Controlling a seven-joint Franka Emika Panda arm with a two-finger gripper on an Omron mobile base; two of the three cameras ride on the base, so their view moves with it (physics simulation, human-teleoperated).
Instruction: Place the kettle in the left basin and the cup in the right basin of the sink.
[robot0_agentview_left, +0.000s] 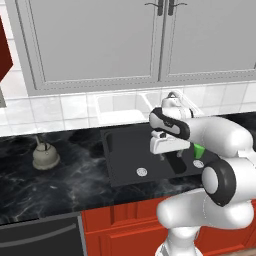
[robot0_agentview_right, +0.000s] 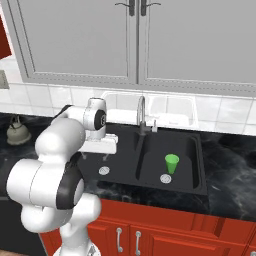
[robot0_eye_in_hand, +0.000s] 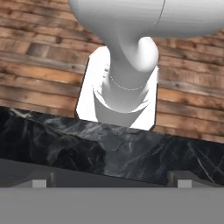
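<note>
Left base view shows my gripper (robot0_agentview_left: 170, 156) hanging over the black sink (robot0_agentview_left: 116, 172), with my two fingers spread wide apart and nothing between them. They point down toward the left basin (robot0_agentview_left: 131, 155), the big wide one, and its round silver drain (robot0_agentview_left: 142, 172) sits on the floor of it. I am not touching anything. The kettle (robot0_agentview_left: 46, 156) sits far off to the left on the dark marble counter (robot0_agentview_left: 60, 190), well apart from the sink, standing upright with its thin wire handle up. A little bit of the green cup (robot0_agentview_left: 199, 150) peeks out from behind my white arm. In the right base view, the cup (robot0_agentview_right: 172, 163) stands upright inside the right basin (robot0_agentview_right: 187, 165), the small narrow one, just beside that basin's silver drain (robot0_agentview_right: 165, 178). The shiny curved faucet (robot0_agentview_right: 142, 112) stands at the back, between the two basins. From this side my gripper (robot0_agentview_right: 95, 156) hangs above the left basin (robot0_agentview_right: 122, 162), near its drain (robot0_agentview_right: 104, 170), and the kettle (robot0_agentview_right: 18, 131) is far away on the counter by the left edge. Above are grey cabinet doors (robot0_agentview_right: 135, 40) and below are red ones (robot0_agentview_right: 150, 230). In the hand view I see the marble counter edge (robot0_eye_in_hand: 109, 148) and a brown wooden floor (robot0_eye_in_hand: 35, 65), with my finger tips (robot0_eye_in_hand: 39, 183) wide apart at the bottom.
</note>
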